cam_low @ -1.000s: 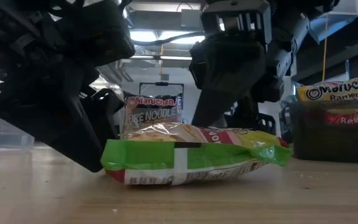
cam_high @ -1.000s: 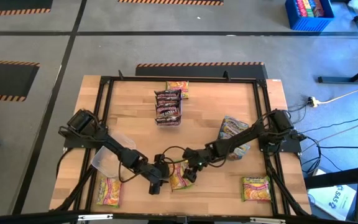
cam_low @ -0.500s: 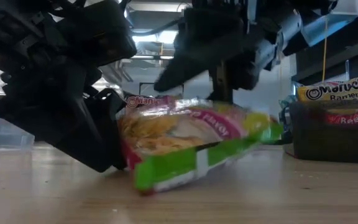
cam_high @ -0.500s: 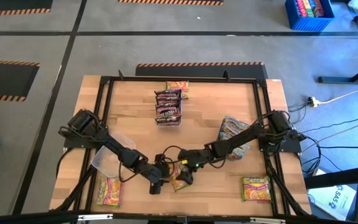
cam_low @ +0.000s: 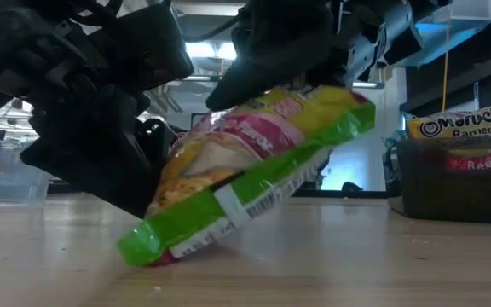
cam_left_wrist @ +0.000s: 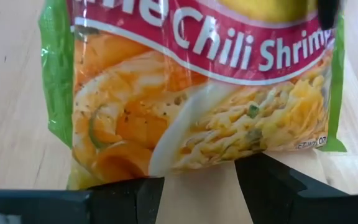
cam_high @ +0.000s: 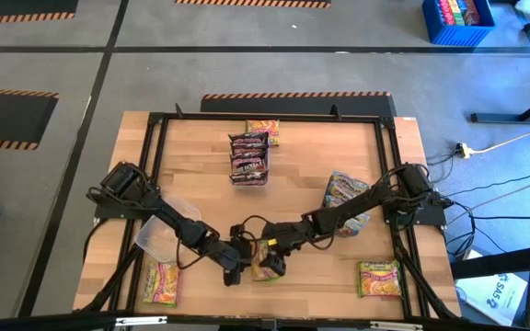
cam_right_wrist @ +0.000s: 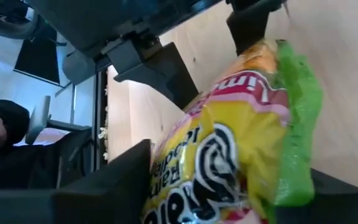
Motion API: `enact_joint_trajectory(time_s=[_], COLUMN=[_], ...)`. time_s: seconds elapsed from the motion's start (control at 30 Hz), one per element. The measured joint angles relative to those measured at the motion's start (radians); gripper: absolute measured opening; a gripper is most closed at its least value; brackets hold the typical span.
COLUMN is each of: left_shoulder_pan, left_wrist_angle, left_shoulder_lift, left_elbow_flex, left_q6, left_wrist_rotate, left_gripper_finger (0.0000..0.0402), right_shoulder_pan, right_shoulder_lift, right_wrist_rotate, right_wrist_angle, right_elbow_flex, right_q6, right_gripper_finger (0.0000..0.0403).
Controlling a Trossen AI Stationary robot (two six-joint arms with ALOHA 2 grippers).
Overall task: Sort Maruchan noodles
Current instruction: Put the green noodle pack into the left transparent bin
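The yellow-and-green plastic noodle packet is tipped up at the table's front, one green end on the wood. The right gripper pinches its raised end. The left gripper sits just beside it, fingers spread, holding nothing. Farther back, dark maroon packets lie stacked.

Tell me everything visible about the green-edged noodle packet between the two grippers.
The green-edged packet is a flat, glossy plastic ramen pack, yellow and pink with green ends, a barcode on its edge and "Chili Shrimp" lettering over a noodle photo. It is tilted, its lower green end on the wooden table, its upper end raised. The right gripper has its jaws around the raised end. The left gripper sits close beside it with jaws apart; whether it touches is unclear.
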Motion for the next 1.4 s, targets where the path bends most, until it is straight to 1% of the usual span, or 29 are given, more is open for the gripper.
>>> enact_joint_trajectory(time_s=[0.2,0.27,0.33,0.43,0.5,0.57,0.67,0.83,0.9,1.0,1.1,1.23,1.33,1.4], left_shoulder_pan=[0.0,0.0,-0.003,-0.017,-0.032,-0.048,-0.065,-0.076,-0.063,-0.032,0.008,0.056,0.076,0.084], left_wrist_angle=[-0.009,-0.044,-0.101,-0.216,-0.269,-0.345,-0.398,-0.355,-0.343,-0.322,-0.265,-0.202,-0.183,-0.173], left_shoulder_lift=[-0.008,-0.028,-0.058,-0.119,-0.162,-0.221,-0.3,-0.377,-0.389,-0.388,-0.379,-0.375,-0.375,-0.359], left_elbow_flex=[0.0,0.002,0.004,0.006,0.005,0.004,0.004,0.004,0.004,0.004,0.004,0.004,0.004,0.004], left_q6=[-0.004,-0.019,-0.044,-0.056,-0.066,-0.069,-0.07,-0.049,-0.049,-0.041,-0.024,-0.001,0.0,-0.001], left_wrist_rotate=[0.02,0.032,0.036,0.036,0.027,0.001,-0.053,-0.17,-0.177,-0.175,-0.127,-0.004,0.084,0.113], left_gripper_finger=[0.0186,0.0186,0.0186,0.0186,0.0186,0.0186,0.0186,0.0186,0.0188,0.0199,0.0222,0.0254,0.0266,0.0268], right_shoulder_pan=[0.0,0.0,0.0,0.0,0.0,0.0,0.0,0.008,0.014,0.027,0.038,0.052,0.053,0.053], right_shoulder_lift=[0.0,-0.002,-0.012,-0.034,-0.058,-0.079,-0.103,-0.115,-0.115,-0.115,-0.115,-0.115,-0.115,-0.115], right_wrist_rotate=[0.006,0.003,-0.007,0.001,0.026,0.06,0.104,0.123,0.132,0.176,0.209,0.21,0.234,0.243], right_wrist_angle=[-0.023,-0.024,-0.032,-0.068,-0.113,-0.161,-0.209,-0.2,-0.219,-0.215,-0.227,-0.227,-0.23,-0.227], right_elbow_flex=[0.0,0.001,0.002,0.002,0.002,0.002,0.001,0.002,0.012,0.03,0.051,0.069,0.07,0.07], right_q6=[-0.023,-0.029,-0.057,-0.095,-0.127,-0.153,-0.207,-0.349,-0.393,-0.472,-0.534,-0.579,-0.579,-0.579], right_gripper_finger=[0.0157,0.0132,0.0116,0.0114,0.0123,0.0131,0.013,0.0119,0.0119,0.0124,0.0124,0.0122,0.0121,0.0121])
